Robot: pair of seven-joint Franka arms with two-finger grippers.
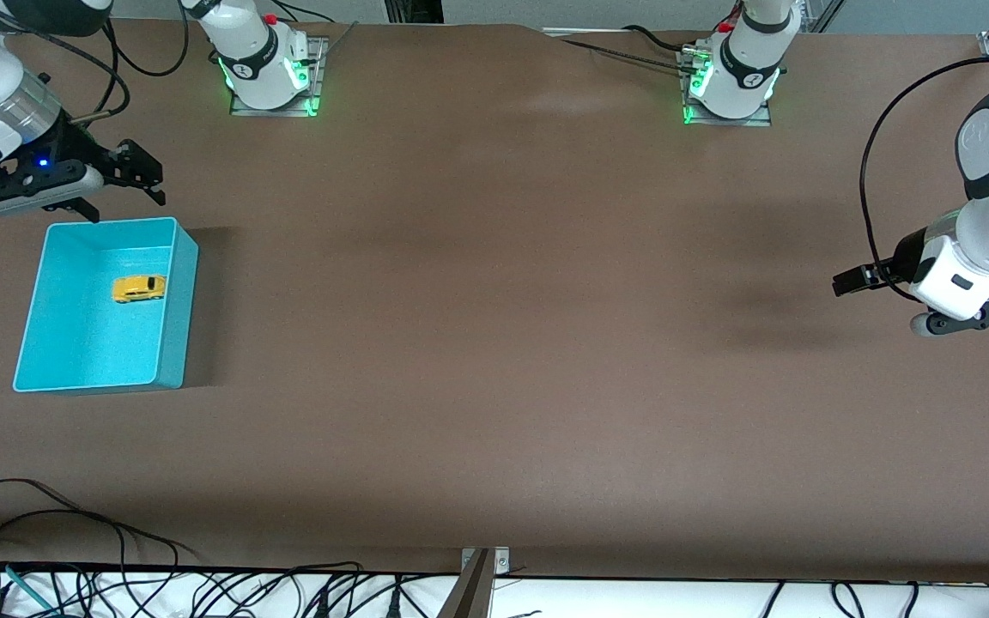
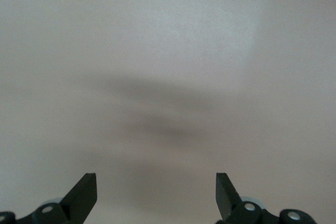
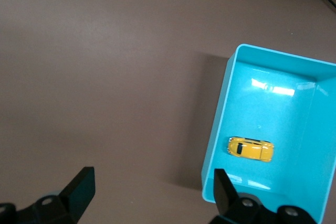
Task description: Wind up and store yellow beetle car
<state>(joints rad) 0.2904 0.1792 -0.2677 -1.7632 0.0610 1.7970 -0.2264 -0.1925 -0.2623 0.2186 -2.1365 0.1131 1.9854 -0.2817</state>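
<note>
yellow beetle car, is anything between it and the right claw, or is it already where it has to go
Nothing visible blocks it. The yellow beetle car already lies inside the turquoise bin, which is open-topped. The right claw is open, empty, in the air above the bin's rim nearest the arms' bases. The left claw waits open at its end.

A turquoise bin [image 1: 177, 292] (open-topped, rectangular) sits on the brown desk [image 1: 494, 343] toward the right arm's end. Tangled black cables [image 1: 160, 592] lie along the desk's edge nearest the front camera, beside a metal bracket [image 1: 482, 571].
</note>
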